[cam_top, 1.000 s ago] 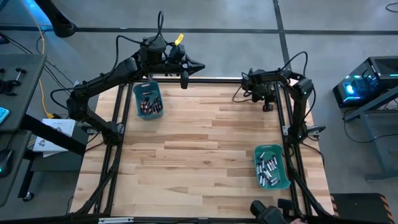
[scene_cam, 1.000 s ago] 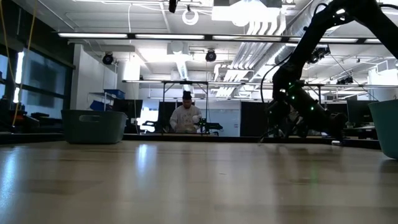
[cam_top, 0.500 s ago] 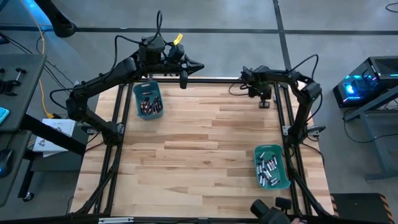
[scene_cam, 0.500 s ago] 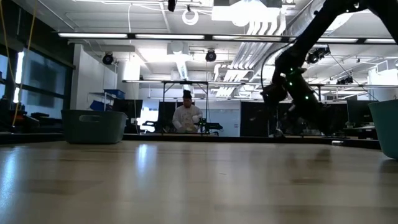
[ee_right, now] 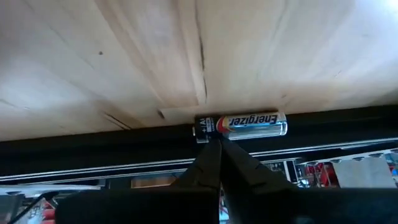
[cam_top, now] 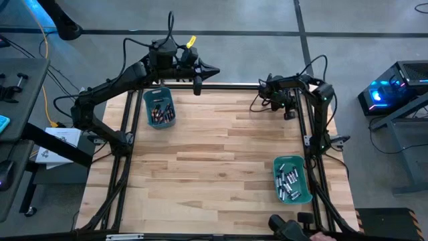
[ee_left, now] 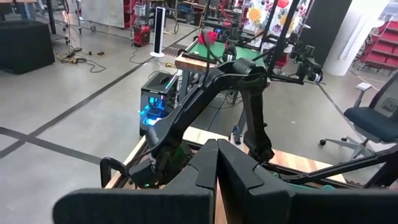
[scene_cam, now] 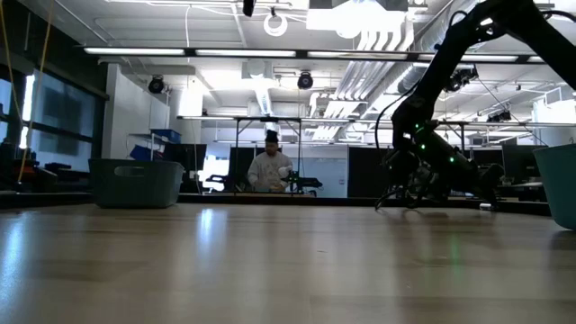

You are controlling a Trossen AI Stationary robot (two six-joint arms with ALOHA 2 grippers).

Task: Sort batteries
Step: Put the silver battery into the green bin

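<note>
Right pincer (ee_right: 215, 163) closed, empty, tips just beside battery (ee_right: 241, 126) at table's (cam_top: 221, 154) far right edge, left pincer (ee_left: 216, 171) closed, raised at far left.

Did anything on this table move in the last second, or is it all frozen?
The right claw lifted off the far right corner of the table, then dropped back down, shut, by a lone battery at the edge. The left claw, shut, and both bins stayed put.

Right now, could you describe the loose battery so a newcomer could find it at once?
Start at the wooden table's far right corner. There the shut right gripper points at a battery lying against the black edge rail. Unlike the cells in the teal bins, it lies alone.
</note>
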